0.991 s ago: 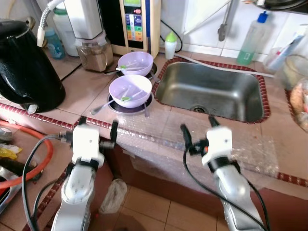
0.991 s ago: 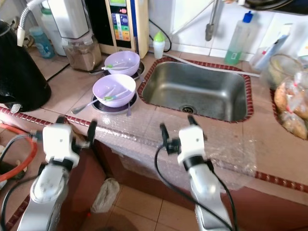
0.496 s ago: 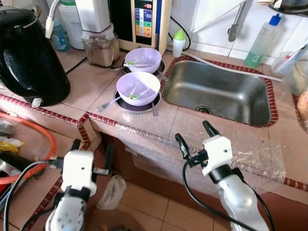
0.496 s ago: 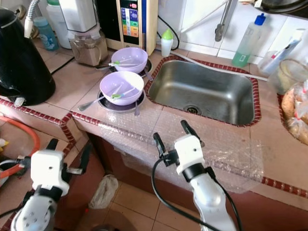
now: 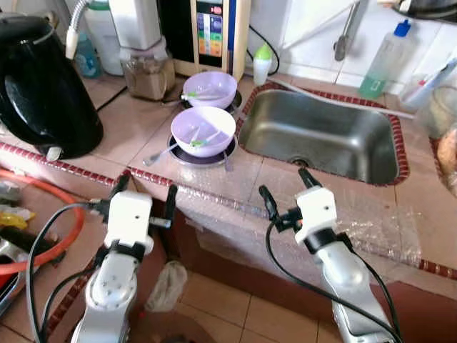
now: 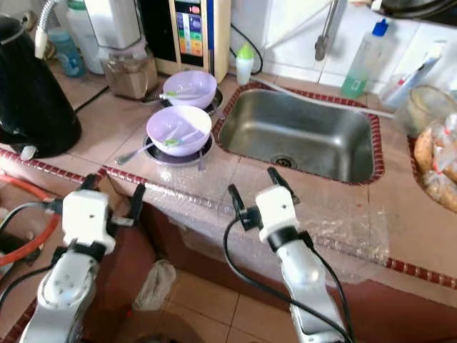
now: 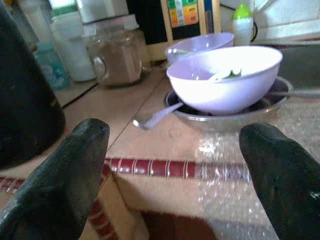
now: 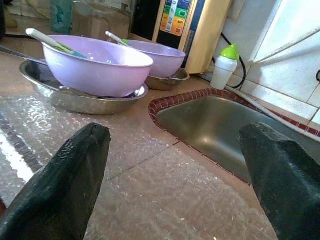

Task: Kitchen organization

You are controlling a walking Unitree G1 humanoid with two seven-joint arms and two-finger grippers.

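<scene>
Two purple bowls sit on steel plates left of the sink (image 5: 321,136). The near bowl (image 5: 203,131) holds a spoon and something green; the far bowl (image 5: 209,88) has utensils too. A spoon (image 5: 158,155) lies beside the near plate. My left gripper (image 5: 146,187) is open at the counter's front edge, short of the near bowl (image 7: 225,77). My right gripper (image 5: 283,182) is open over the bubble wrap (image 5: 343,214) in front of the sink, with both bowls (image 8: 97,65) ahead of it.
A black kettle (image 5: 43,93) stands at the left, with a blender jar (image 5: 146,71) and a water purifier (image 5: 211,32) behind the bowls. A small green-capped bottle (image 5: 263,64) and a soap bottle (image 5: 385,50) stand by the wall. An orange hose (image 5: 43,214) lies lower left.
The view has swayed. My left gripper is at the counter's front edge. The right gripper stays over the bubble wrap.
</scene>
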